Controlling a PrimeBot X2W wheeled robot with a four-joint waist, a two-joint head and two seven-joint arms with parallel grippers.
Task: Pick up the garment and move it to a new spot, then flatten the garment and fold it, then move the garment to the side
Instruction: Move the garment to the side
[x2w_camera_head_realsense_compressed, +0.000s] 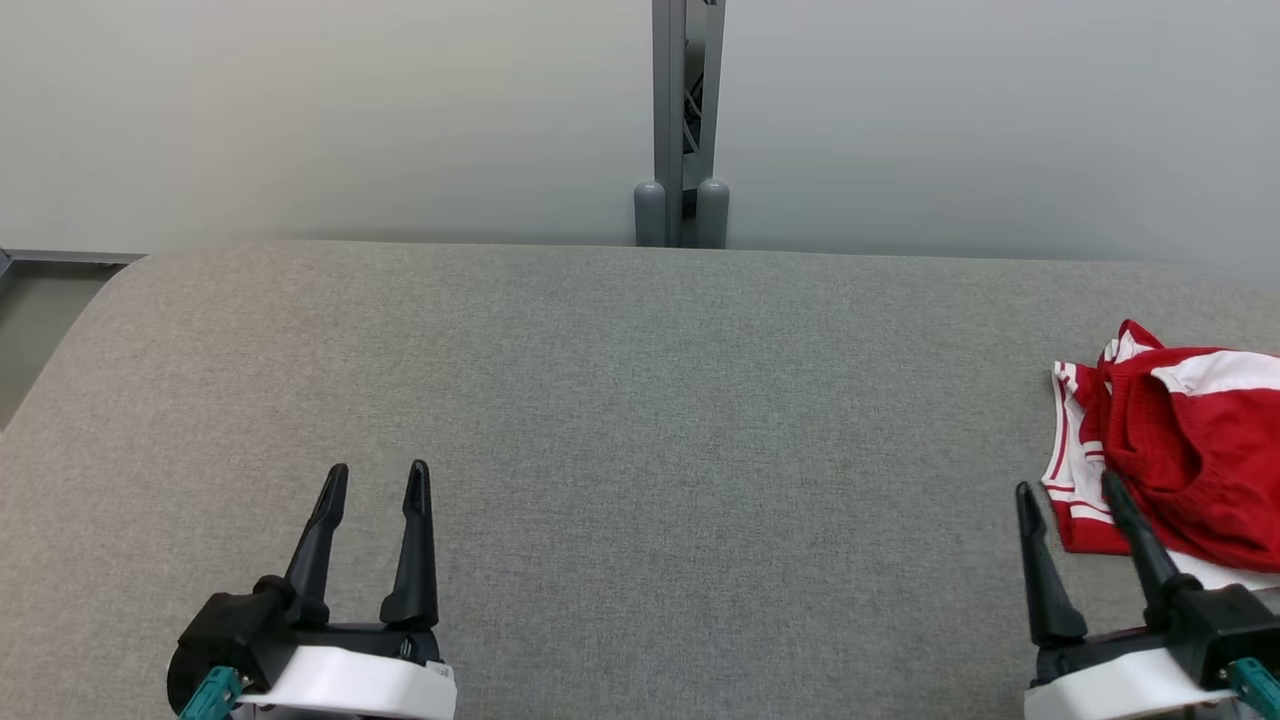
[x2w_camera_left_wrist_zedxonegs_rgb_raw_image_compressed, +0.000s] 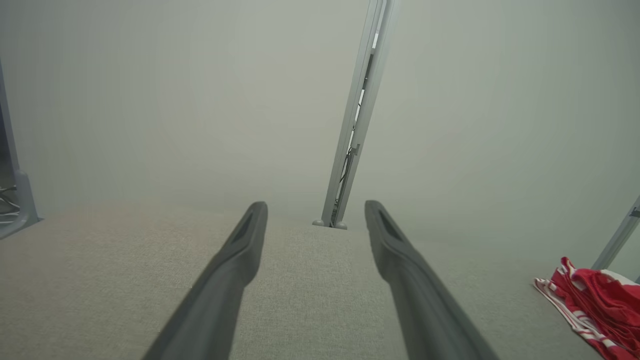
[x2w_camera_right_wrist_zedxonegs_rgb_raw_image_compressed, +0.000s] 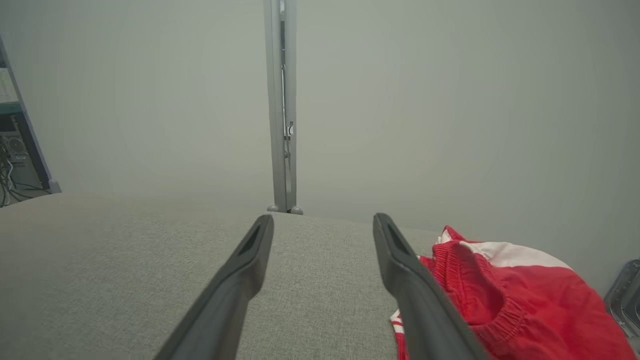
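The garment (x2w_camera_head_realsense_compressed: 1190, 450) is a crumpled heap of red cloth with white panels and red-and-white striped trim. It lies at the far right of the grey table (x2w_camera_head_realsense_compressed: 600, 400), partly cut off by the head view's edge. A ribbed, elastic-looking red hem curls open on its near side, clear in the right wrist view (x2w_camera_right_wrist_zedxonegs_rgb_raw_image_compressed: 515, 300). In the left wrist view it sits low at the right edge (x2w_camera_left_wrist_zedxonegs_rgb_raw_image_compressed: 595, 300), well apart from that arm.

The left gripper (x2w_camera_head_realsense_compressed: 378, 478) hangs over bare table at the lower left, its two dark fingers (x2w_camera_left_wrist_zedxonegs_rgb_raw_image_compressed: 235, 270) spread wide with nothing between them.

The right gripper (x2w_camera_head_realsense_compressed: 1068, 485) is at the lower right, fingers also spread wide and holding nothing. Its outer finger (x2w_camera_right_wrist_zedxonegs_rgb_raw_image_compressed: 415, 290) crosses in front of the garment's left edge; whether it touches the cloth cannot be told. Its inner finger (x2w_camera_right_wrist_zedxonegs_rgb_raw_image_compressed: 240, 280) is over bare table.

A grey post (x2w_camera_head_realsense_compressed: 685, 120) stands behind the table's far edge, against a pale wall (x2w_camera_head_realsense_compressed: 300, 120).
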